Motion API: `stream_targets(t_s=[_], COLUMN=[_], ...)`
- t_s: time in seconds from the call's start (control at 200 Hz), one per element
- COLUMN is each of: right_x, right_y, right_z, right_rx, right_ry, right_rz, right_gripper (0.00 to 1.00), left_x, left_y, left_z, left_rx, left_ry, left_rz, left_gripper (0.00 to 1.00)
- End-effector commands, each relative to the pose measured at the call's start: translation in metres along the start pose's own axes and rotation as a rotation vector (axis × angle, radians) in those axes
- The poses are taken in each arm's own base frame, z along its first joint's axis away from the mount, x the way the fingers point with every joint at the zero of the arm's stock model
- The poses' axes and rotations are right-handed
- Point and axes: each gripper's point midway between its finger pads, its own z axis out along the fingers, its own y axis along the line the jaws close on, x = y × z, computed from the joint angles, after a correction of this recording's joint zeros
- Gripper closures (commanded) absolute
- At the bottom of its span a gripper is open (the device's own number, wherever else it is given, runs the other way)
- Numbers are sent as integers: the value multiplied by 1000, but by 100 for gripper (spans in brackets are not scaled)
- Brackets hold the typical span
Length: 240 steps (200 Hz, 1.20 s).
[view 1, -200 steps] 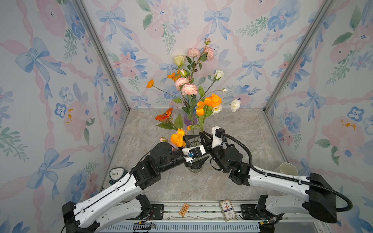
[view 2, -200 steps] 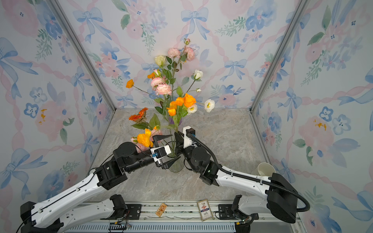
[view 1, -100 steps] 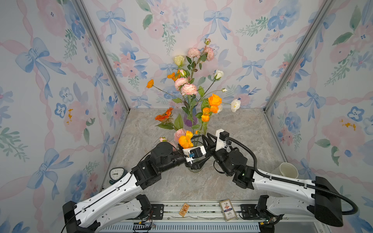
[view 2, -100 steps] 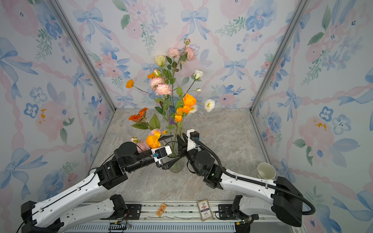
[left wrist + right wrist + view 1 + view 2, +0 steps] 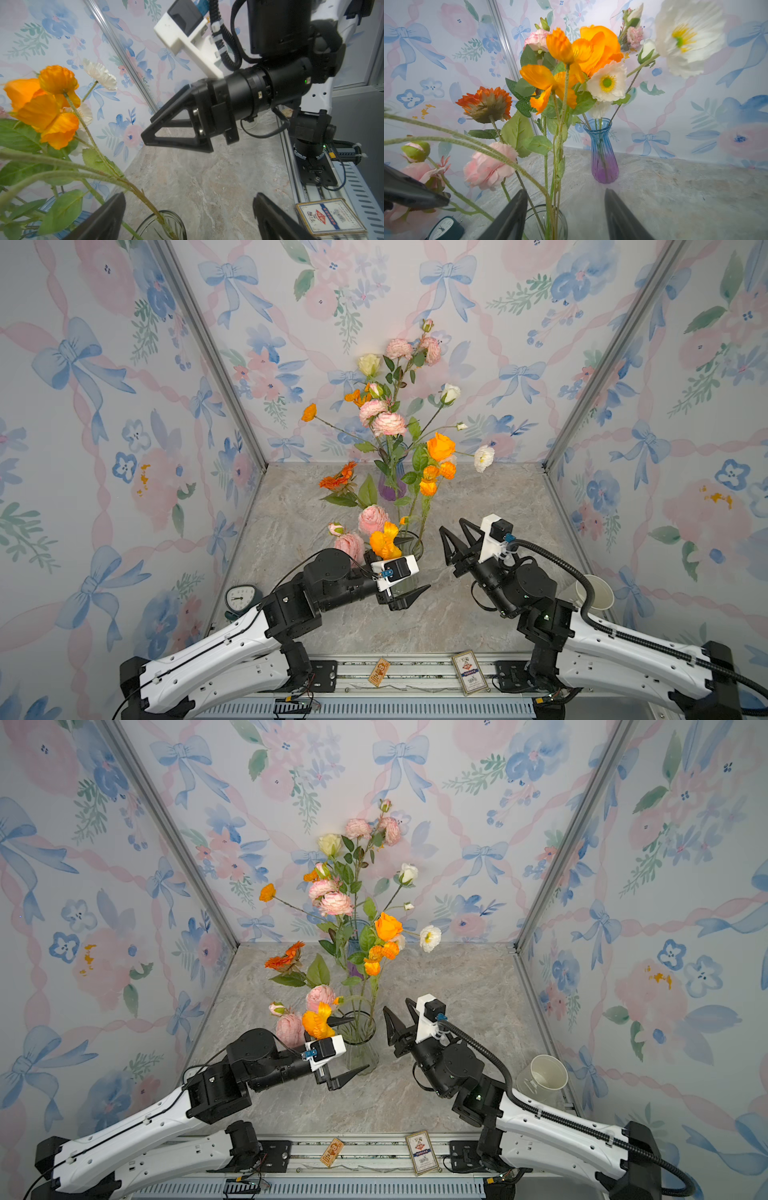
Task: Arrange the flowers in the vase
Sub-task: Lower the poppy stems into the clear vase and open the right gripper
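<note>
Marble worktop (image 5: 498,506), seen from above. The left arm (image 5: 216,655) reaches in from 7 o'clock with its forearm low and nearly level. The left gripper (image 5: 360,1042) is spread to full width, its jaws flanking the clear glass vase (image 5: 361,1052) without visible contact. The right arm (image 5: 623,647) enters from 5 o'clock with its wrist raised. The right gripper (image 5: 451,524) points toward 11 o'clock, jaws parted and empty, just at 3 o'clock of that vase. The flowers (image 5: 440,448) stand in two vessels: orange poppies, gerbera and pink roses in the clear vase at centre, taller roses in the blue-purple vase (image 5: 602,151) at its 12 o'clock. An orange bloom (image 5: 384,545) droops over the left wrist camera, hiding the far jaw in a top view. Paper cup (image 5: 594,593) at 4 o'clock; clock (image 5: 241,596) at 8 o'clock; card box (image 5: 469,672) on the front rail (image 5: 419,670) at 6 o'clock.
</note>
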Motion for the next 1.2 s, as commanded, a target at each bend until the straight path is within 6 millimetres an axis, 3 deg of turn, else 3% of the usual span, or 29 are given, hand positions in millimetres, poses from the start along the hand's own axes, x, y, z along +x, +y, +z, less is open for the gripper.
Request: stream_targets(t_s=[0.0, 0.075, 0.23, 0.565, 0.735, 0.85, 1.005, 1.195], right_x=[32, 54, 99, 148, 153, 157, 156, 157], right_y=[-12, -12, 10, 33, 43, 38, 34, 43], right_z=[-12, -14, -15, -9, 3, 18, 32, 44], right_rx=[15, -9, -169, -326, -358, -329, -342, -406], right_ry=[157, 246, 300, 284, 228, 231, 194, 164], right_rz=[-128, -203, -269, -370, -390, -381, -304, -241], right_gripper=[17, 0, 3, 3, 3, 3, 3, 3], left_x=[25, 40, 66, 82, 82, 84, 84, 86], left_y=[-17, -18, -36, -24, -25, -26, -25, -25], left_z=[-1, -5, -7, -18, -19, -18, -18, -18], left_rx=[52, 33, 107, 0, 4, 7, 8, 3], left_ry=[67, 103, 219, 254, 251, 259, 259, 264], left_rz=[-102, -122, -168, -208, -184, -176, -165, -150], left_gripper=[2, 2, 2, 2, 2, 2, 2, 2])
